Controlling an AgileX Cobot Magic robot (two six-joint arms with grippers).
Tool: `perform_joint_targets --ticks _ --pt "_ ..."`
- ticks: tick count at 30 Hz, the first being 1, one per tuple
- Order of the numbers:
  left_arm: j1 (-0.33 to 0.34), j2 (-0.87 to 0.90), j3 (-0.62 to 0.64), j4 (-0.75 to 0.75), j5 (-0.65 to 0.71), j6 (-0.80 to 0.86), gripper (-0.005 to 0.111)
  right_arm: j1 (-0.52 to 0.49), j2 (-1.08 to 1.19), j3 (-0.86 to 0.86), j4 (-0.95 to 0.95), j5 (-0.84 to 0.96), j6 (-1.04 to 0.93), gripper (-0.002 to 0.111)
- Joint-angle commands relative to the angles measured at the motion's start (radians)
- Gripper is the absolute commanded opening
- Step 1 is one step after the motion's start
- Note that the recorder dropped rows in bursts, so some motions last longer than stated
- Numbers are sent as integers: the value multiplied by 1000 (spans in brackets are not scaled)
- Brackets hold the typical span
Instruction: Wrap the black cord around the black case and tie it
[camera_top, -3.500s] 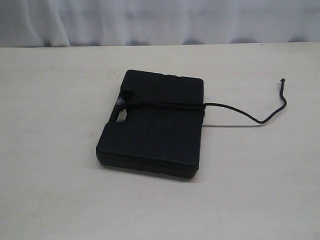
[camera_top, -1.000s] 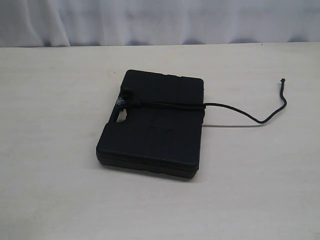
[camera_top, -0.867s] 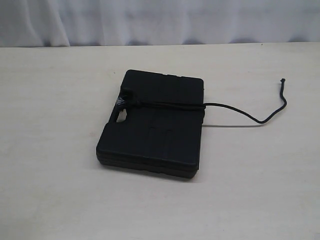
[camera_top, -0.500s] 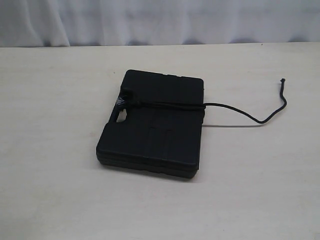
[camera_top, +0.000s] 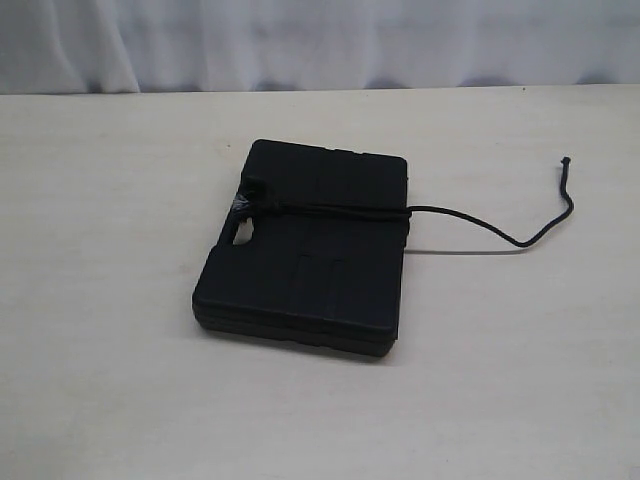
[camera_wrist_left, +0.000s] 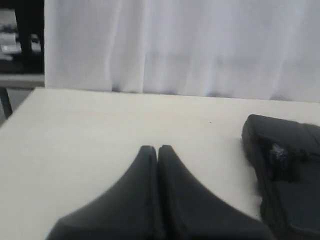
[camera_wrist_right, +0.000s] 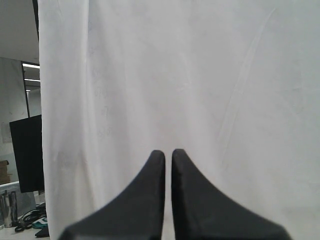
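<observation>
The black case (camera_top: 305, 250) lies flat in the middle of the pale table. The black cord (camera_top: 340, 208) runs across its top, with a greyish tuft at the handle slot (camera_top: 240, 210). The cord's loose tail (camera_top: 520, 238) curls away over the table to the right and ends near the far right edge. Neither arm shows in the exterior view. In the left wrist view my left gripper (camera_wrist_left: 157, 148) is shut and empty, hovering over bare table, with the case (camera_wrist_left: 287, 170) off to one side. My right gripper (camera_wrist_right: 168, 152) is shut, empty, and faces the white curtain.
A white curtain (camera_top: 320, 45) hangs behind the table's far edge. The table top (camera_top: 100, 250) spreads out pale on all sides of the case. In the right wrist view a dark monitor (camera_wrist_right: 25, 150) and some clutter stand beside the curtain.
</observation>
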Motion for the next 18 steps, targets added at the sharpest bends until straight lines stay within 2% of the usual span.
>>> perform_joint_targets --ticks 1,7,13,18 --pt "0 -2 3 -7 84 -165 0 -1 -4 4 -1 8 1 4" --pt "0 -2 3 37 81 -165 0 -1 -4 4 -1 8 1 4" --pt "0 -2 3 233 79 -165 0 -1 -4 4 -1 8 1 4" --pt "0 -2 3 236 79 -165 0 -1 -4 4 -1 8 1 4"
